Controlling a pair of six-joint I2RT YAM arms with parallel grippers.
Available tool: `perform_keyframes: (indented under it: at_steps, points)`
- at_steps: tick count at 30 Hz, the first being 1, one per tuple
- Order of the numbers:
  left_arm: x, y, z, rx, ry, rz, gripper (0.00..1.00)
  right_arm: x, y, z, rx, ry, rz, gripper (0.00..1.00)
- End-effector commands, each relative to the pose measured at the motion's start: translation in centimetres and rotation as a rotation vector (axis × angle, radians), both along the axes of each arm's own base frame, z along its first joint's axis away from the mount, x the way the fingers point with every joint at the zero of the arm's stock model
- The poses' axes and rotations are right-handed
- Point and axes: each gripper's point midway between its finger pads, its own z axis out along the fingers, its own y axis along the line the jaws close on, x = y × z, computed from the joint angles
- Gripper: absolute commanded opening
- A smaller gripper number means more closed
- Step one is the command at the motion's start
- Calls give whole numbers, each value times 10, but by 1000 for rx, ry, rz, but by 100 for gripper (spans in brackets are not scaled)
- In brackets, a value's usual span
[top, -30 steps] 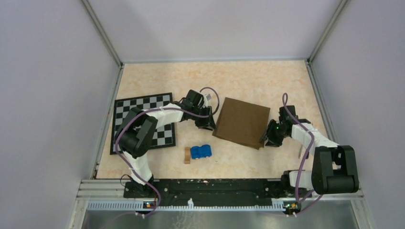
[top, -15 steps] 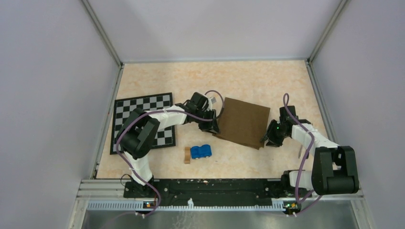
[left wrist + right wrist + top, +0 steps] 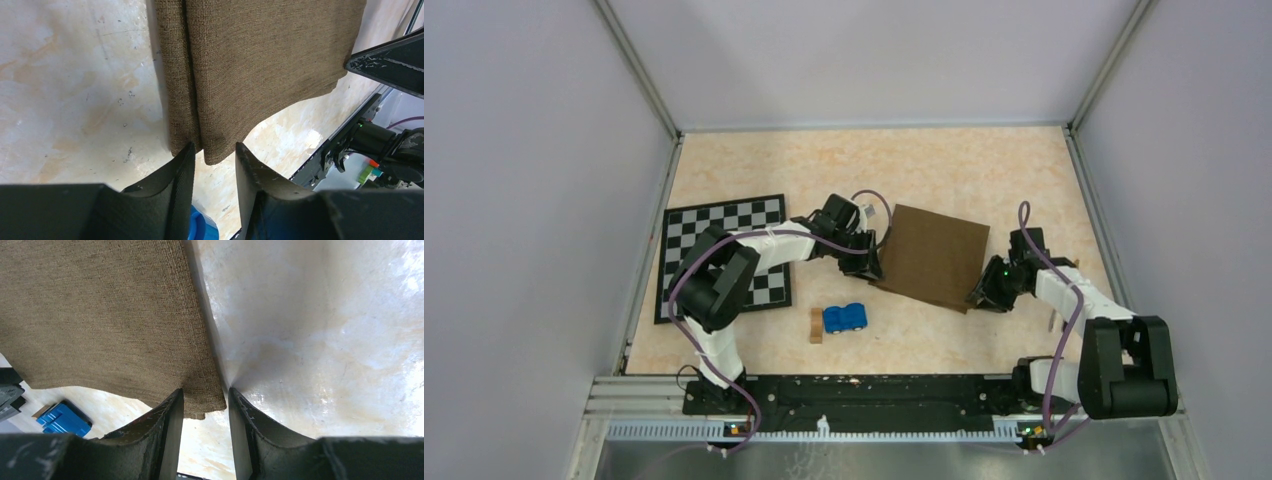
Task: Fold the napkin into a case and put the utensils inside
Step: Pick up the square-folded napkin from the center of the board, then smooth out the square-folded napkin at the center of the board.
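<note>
- Top external view: the brown napkin (image 3: 934, 255) lies flat on the table (image 3: 944, 165), right of centre, turned slightly askew to the table edges.
- The left fingers (image 3: 869, 266) sit low at the napkin's near-left corner; the right fingers (image 3: 979, 296) sit low at its near-right corner.
- A black-and-white checkered mat (image 3: 724, 225) lies at the left of the table, partly under the left arm.
- A blue toy car (image 3: 845, 317) stands near the front of the table, apart from the napkin, with a small wooden block (image 3: 816, 325) just beside it on its left.
- Left wrist view: the left fingers (image 3: 182, 165) stand apart, one on each side of a napkin (image 3: 260, 65) corner, with bare table visible in the gap. They are open and not pinching the cloth.
- Along this edge the napkin shows two layers, the upper one set a little back from the lower.
- Right wrist view: the right fingers (image 3: 172, 410) are also parted and open, and the napkin (image 3: 100, 315) corner lies in the gap between their tips, resting on the table.
- The blue toy car (image 3: 62, 419) appears beyond the napkin's edge at lower left of this view.
</note>
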Motion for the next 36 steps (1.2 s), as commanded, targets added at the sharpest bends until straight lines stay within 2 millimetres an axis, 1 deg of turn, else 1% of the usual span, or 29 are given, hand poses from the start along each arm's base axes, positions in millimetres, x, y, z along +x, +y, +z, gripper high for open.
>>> perform_keyframes:
  at_steps: [1,4,7,9,11,16,20,24,25,27,28,32,36]
  points:
    - [-2,2,-7,16,1,-7,39,-8,0,-5,8,19,-18,34]
    - [-2,2,-9,15,2,-8,34,-6,1,-3,18,7,-20,29]
    - [-2,2,-8,20,-6,-6,26,-4,3,-1,26,-3,-20,20]
    - [0,2,-4,20,-15,-3,19,-4,3,0,27,-5,-20,15]
    - [1,2,1,19,-24,-3,13,-4,1,4,19,-14,-23,12]
    - [4,1,13,8,-44,-5,7,-1,2,14,20,-42,-17,2]
    - [5,2,20,8,-58,-3,0,1,3,18,30,-55,-13,0]
    - [7,1,28,-3,-71,2,0,1,6,21,46,-61,-6,0]
    - [7,0,29,-6,-69,0,4,2,6,21,44,-63,-6,0]
    - [5,0,25,-3,-58,-5,22,1,4,18,34,-57,-7,0]
    - [3,0,22,-2,-50,-10,26,1,4,17,33,-54,-8,0]
    - [0,-2,12,-6,-29,-19,37,-1,5,14,38,-49,-5,0]
    - [-1,-4,8,-6,-24,-24,39,-1,5,13,37,-48,-5,2]
